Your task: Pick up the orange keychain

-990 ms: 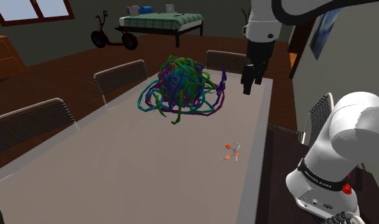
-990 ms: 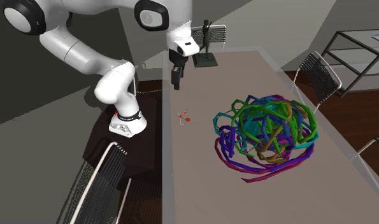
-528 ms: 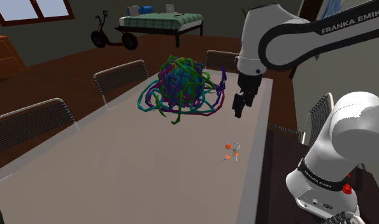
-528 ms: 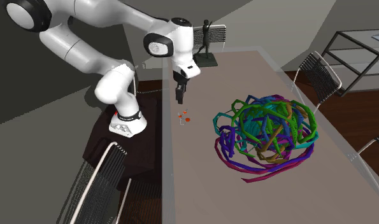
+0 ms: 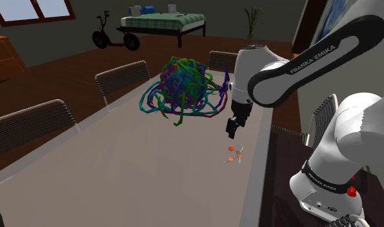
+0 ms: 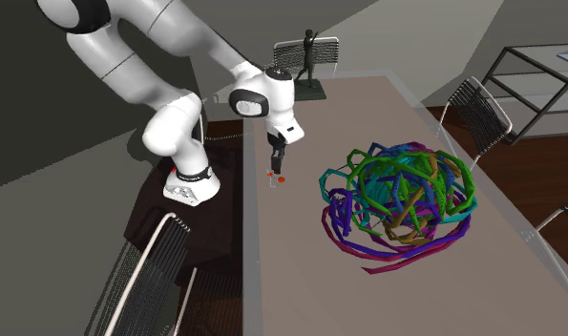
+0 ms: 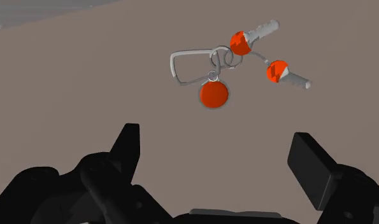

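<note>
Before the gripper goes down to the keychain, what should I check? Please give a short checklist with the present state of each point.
1. The gripper is open: ok, the fingers stand apart.
2. The keychain lies free on the table: ok.
3. The keychain is midway between the fingers sideways: ok.
4. The gripper is low enough to close: not ok, it hovers above.
5. The tangle is apart from the keychain: ok.

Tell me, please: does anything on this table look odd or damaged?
The large tangle of coloured strips sprawling over the table looks odd for a dining table. The orange keychain lies flat, seemingly intact, near the table's edge.
</note>
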